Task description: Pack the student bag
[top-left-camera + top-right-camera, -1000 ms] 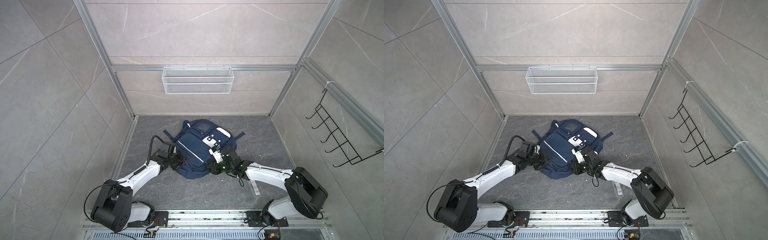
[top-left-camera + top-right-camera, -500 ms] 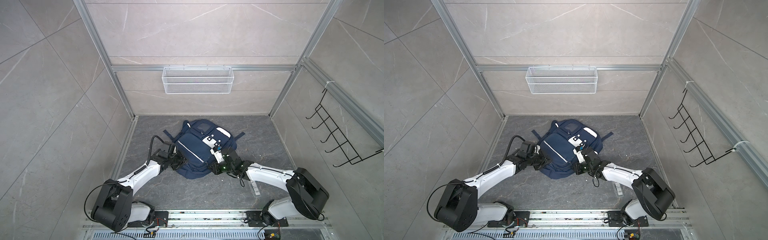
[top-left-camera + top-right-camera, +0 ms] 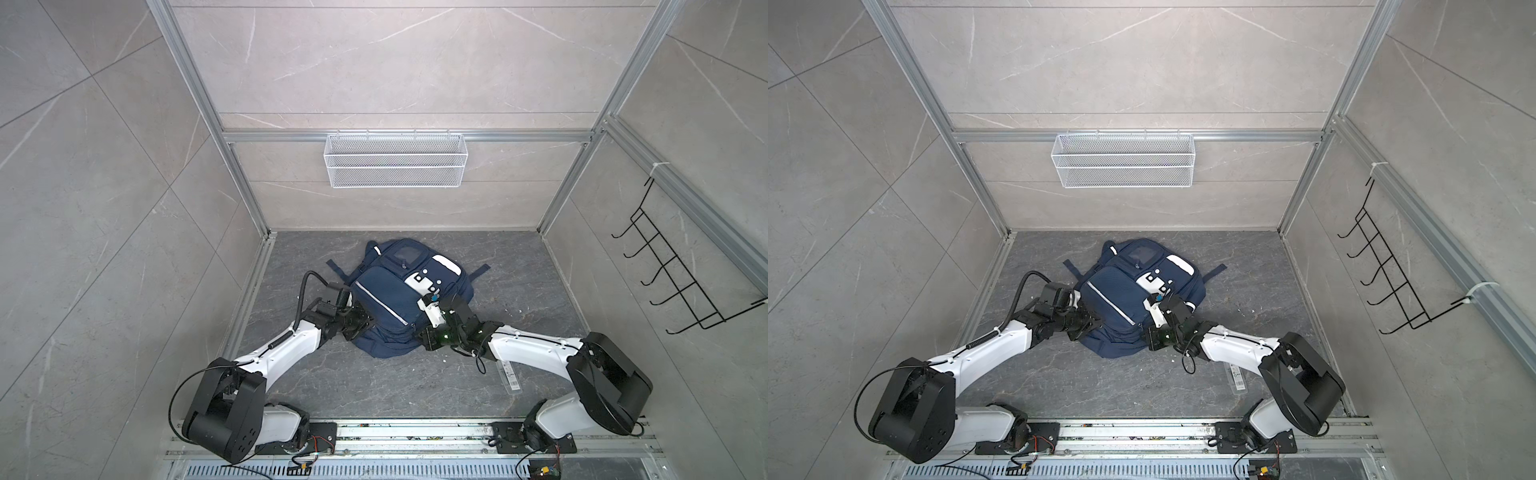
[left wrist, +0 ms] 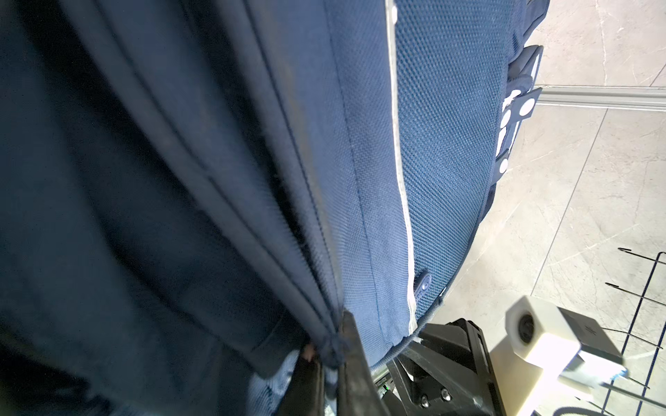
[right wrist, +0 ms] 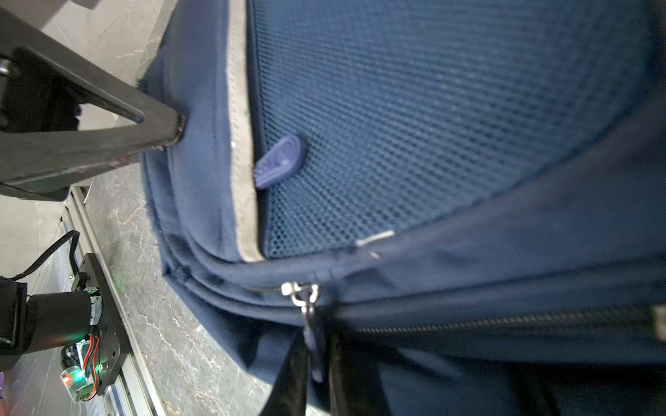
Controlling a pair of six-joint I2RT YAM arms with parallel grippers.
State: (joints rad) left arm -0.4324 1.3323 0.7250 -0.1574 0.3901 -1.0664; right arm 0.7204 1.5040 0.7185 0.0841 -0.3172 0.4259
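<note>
Room: grey stone-tiled cell on aluminium framing, with a dark marbled floor (image 3: 374, 386). A white wire basket (image 3: 394, 160) hangs at upper centre in both top views.
Left gripper: the left gripper (image 3: 368, 322) reaches in from the lower left and meets the bag's edge just left of centre. In the left wrist view (image 4: 329, 345) its jaws are pinched tight on a bunched seam beside a zip track. Treat it as your anchor.
Student bag: the student bag (image 3: 399, 299) lies on the floor at frame centre in both top views, front pockets up and silver stripe (image 3: 384, 305) running diagonally. Every zip that shows looks closed, so I judge that nothing can go in until one is opened.
Right gripper: the right gripper (image 3: 420, 332) comes in from the lower right to the bag's near corner. In the right wrist view (image 5: 317, 331) its fingers stand either side of the zip pull (image 5: 315, 360), which hangs from the silver slider (image 5: 301, 291). The gap is narrow and the view is blurred, so you cannot tell whether they bite.
Step in hand: probably opening that zip. Get a firm bite close to the slider. Draw along the track, not away from the bag. Let the left pinch hold the fabric taut. Ease round the corner, where loose cloth could jam the slider.
Right side: a clear printed strip (image 3: 510, 374) lies on the floor under the right forearm. A black hook rack (image 3: 681, 278) is on the right wall, well apart.
</note>
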